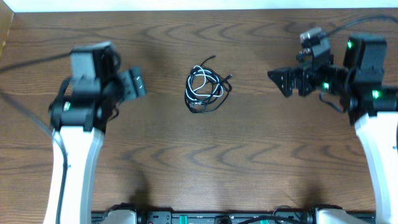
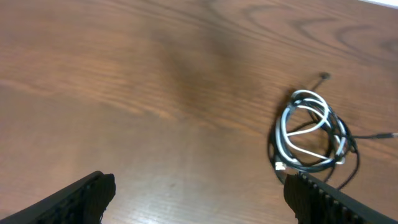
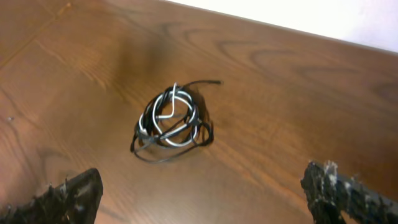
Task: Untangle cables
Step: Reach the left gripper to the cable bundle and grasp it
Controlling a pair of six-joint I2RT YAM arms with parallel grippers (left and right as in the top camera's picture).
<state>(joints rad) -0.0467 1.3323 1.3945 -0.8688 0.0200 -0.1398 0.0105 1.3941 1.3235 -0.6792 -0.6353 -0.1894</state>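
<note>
The brown wooden surface (image 1: 249, 155) spreads wide under both end effectors, with nothing on it but the tangle. The left arm (image 1: 74, 143) and the right arm (image 1: 376, 137) rise from the near edge, one at each side.

The left end effector (image 1: 140, 84) hangs released, jaws spread wide and holding nothing. The right end effector (image 1: 280, 81) is the same: jaws wide apart and empty, pointing inward.

The cables (image 1: 205, 90) lie in one small knot about midway between the two end effectors, well apart from both. From the left wrist the knot sits ahead and off toward its right finger; from the right wrist it sits ahead, nearer the left finger.

As I judge it, the job is barely begun, if at all. The white cable (image 2: 283, 127) loops through the black cable (image 3: 155, 158) in a tight coil, so the two are not yet separated. One black end (image 3: 200, 82) pokes free of the coil, and a small plug (image 2: 281, 166) shows at its near edge. All the pulling apart is left to do, and neither end effector touches the knot.
</note>
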